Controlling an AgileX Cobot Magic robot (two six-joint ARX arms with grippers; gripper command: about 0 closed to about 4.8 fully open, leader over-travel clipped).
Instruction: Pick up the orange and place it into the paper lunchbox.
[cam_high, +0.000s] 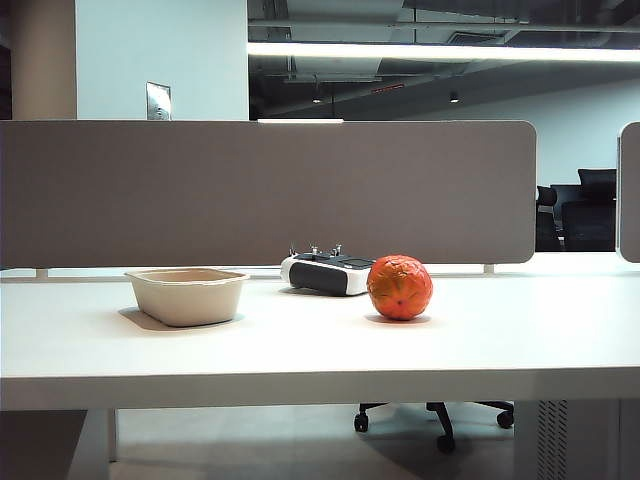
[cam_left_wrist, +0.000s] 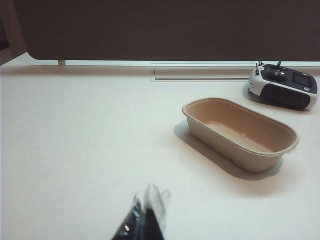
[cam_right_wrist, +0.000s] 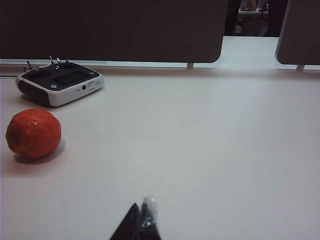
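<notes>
Orange (cam_right_wrist: 33, 133) sits on worktop (cam_high: 500, 340) w/ box (cam_left_wrist: 240, 132) well apart. We judge our right gripper (cam_right_wrist: 142, 220), jaws together, nearer the orange, which lies ahead & off to one side. Left gripper (cam_left_wrist: 145, 215) faces the box; jaws look together.

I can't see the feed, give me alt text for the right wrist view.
The orange sits untouched on the white table, beside a white-and-black remote controller. The right end effector is shut, well short of the orange.
</notes>
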